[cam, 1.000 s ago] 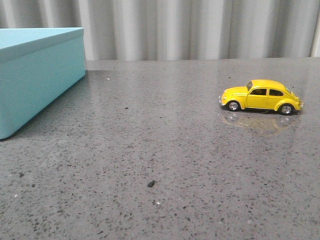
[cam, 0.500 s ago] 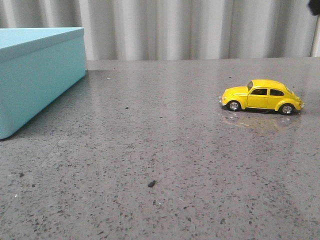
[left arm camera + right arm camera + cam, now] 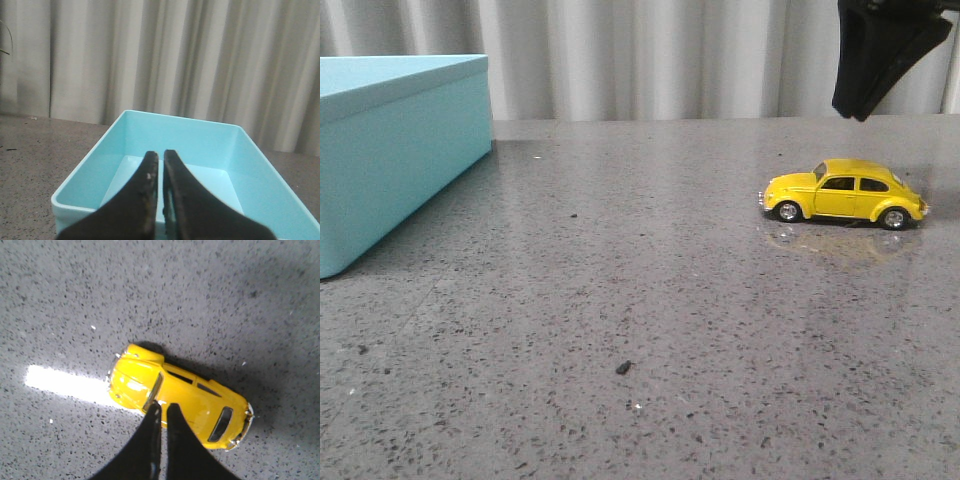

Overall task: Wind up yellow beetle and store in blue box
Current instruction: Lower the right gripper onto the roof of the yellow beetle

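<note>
Right gripper: the jaws are standing nearly closed, only a thin slit between the tips, and are holding nothing. In the right wrist view the tips are hovering directly above the roof of the yellow beetle, at the centre of that frame. In the front view the same gripper is now appearing at the upper right, hanging above the car; half a second earlier only a dark sliver was showing at that corner, and a second earlier nothing. The arm is therefore descending toward the toy, which suggests the reach phase is under way and the jaws will need to spread before any grasp.

Left gripper: the jaws are likewise almost shut and empty, pointing level from outside toward the blue box, which is filling the lower centre of the left wrist view.

The beetle is sitting on its wheels at the right of the grey speckled tabletop, unmoved, well apart from the box at the left edge.
</note>
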Robot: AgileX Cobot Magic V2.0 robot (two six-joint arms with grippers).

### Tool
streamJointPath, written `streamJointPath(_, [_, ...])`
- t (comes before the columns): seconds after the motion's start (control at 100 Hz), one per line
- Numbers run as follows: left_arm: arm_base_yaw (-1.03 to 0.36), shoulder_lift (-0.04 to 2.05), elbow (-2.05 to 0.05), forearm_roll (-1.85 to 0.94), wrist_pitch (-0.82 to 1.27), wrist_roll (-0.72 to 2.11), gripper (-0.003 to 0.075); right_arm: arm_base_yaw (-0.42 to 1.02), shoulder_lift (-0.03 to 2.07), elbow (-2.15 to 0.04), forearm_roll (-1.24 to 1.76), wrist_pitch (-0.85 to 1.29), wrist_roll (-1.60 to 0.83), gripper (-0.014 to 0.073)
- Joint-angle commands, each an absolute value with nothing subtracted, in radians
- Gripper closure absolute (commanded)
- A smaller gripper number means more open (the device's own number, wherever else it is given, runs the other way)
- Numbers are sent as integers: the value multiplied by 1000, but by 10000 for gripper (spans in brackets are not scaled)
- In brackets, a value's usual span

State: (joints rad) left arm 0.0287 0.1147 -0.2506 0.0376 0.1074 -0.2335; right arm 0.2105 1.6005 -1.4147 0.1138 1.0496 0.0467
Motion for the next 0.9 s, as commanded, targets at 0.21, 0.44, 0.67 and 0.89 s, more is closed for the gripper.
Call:
streamJointPath(0.21, [30,136,-287,29,36,-244,741,211,1607,-1451,132,1063,44,655])
streamJointPath(0.44, [30,136,-287,29,36,-244,741,211,1633,-1451,136,1060,44,655])
streamJointPath(0.67, [30,136,-287,29,36,-244,741,209,1636,-1451,136,1053,44,655])
streamJointPath(0.89, [30,136,-287,29,36,-244,741,209,1659,-1451,136,1065,44,655])
